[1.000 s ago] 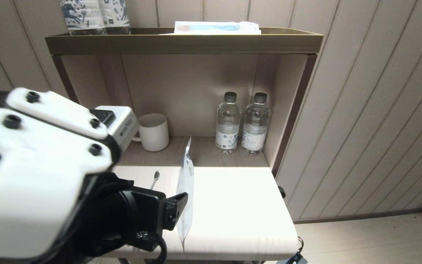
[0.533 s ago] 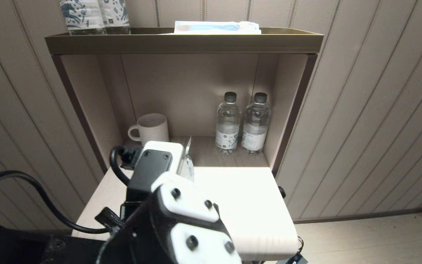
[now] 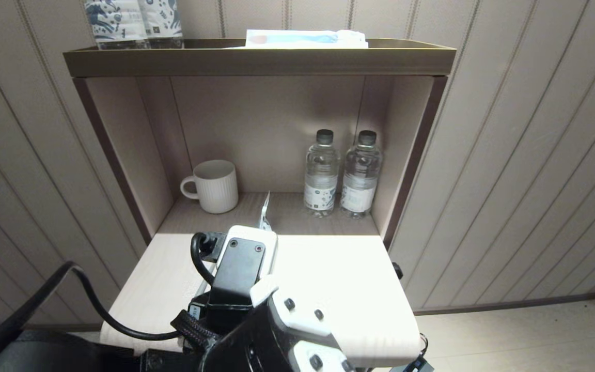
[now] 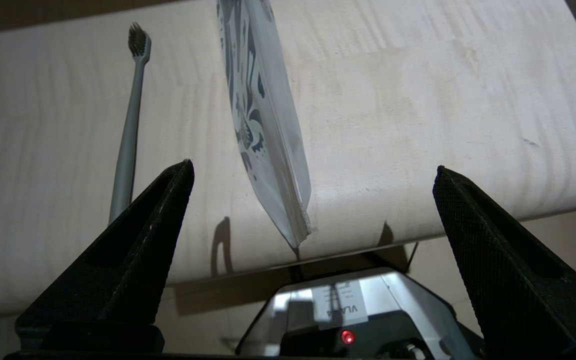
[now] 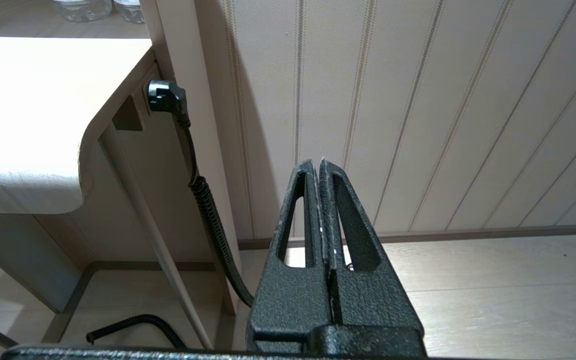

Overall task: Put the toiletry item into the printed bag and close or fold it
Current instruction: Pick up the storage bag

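The printed bag [image 4: 263,115] stands on edge on the pale worktop [image 4: 418,100], the grey toothbrush [image 4: 129,120] lying just beside it, as the left tool [image 4: 313,200] hangs released before them and the right tool [image 5: 324,220] stays clenched, empty, beside the worktop.

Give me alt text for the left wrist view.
Open left gripper with its jaws wide apart, above a pale wooden table; the printed bag stands on edge between them, and the grey toothbrush lies flat beside it.
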